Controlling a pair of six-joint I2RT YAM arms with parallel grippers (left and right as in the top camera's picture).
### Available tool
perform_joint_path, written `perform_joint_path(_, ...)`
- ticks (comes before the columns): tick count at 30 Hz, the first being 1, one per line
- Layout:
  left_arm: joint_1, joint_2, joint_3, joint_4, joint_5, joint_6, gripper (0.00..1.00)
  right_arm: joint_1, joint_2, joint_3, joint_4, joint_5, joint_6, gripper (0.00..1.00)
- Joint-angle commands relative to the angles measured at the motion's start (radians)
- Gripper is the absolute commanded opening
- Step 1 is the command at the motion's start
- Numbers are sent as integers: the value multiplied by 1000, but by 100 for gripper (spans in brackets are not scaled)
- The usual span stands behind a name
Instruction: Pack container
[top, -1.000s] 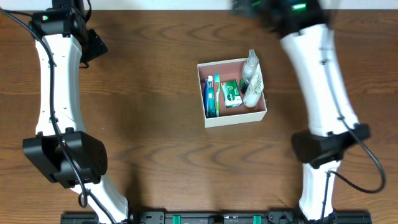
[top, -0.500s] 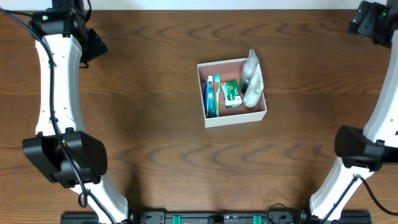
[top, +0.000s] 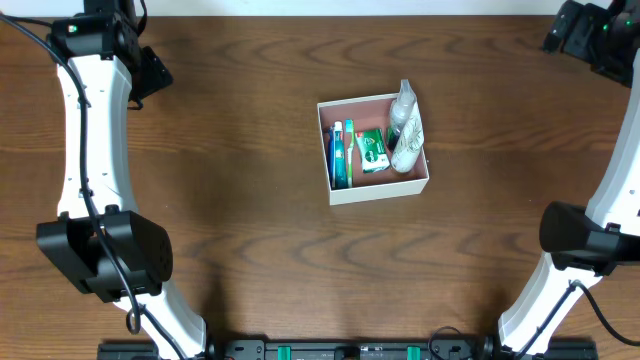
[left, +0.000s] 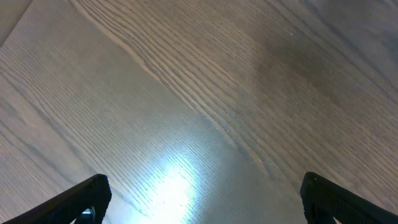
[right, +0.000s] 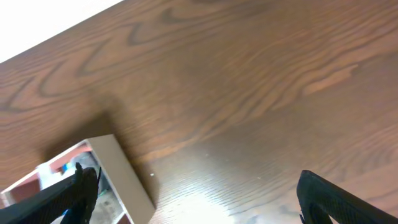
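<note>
The container, a white-walled box with a pink inside, stands on the brown table just right of centre. It holds a blue and a green toothbrush, a green packet and clear bottles. My left gripper hovers at the far left, and in the left wrist view it is open over bare wood. My right gripper is at the far right corner, well clear of the box. In the right wrist view it is open and empty, with the container's wall at lower left.
The table's far edge runs close behind both grippers, with white wall beyond it. Both arms' bases stand near the front corners. Bare wood surrounds the container on all sides.
My right arm has swung away from above the container's far side to the far right corner. The left arm and the box's contents have not moved.
</note>
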Motion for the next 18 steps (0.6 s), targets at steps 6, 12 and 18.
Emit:
perform_joint_path(6, 2, 7, -6, -3, -12, 9, 98, 1, -13, -6, -3, -47, -16, 99)
perform_joint_path(12, 2, 7, -6, -3, -12, 9, 98, 1, -13, -6, -3, -47, -16, 99)
perform_joint_path(18, 2, 7, -6, -3, -12, 9, 98, 1, -18, -6, -3, -29, -54, 99)
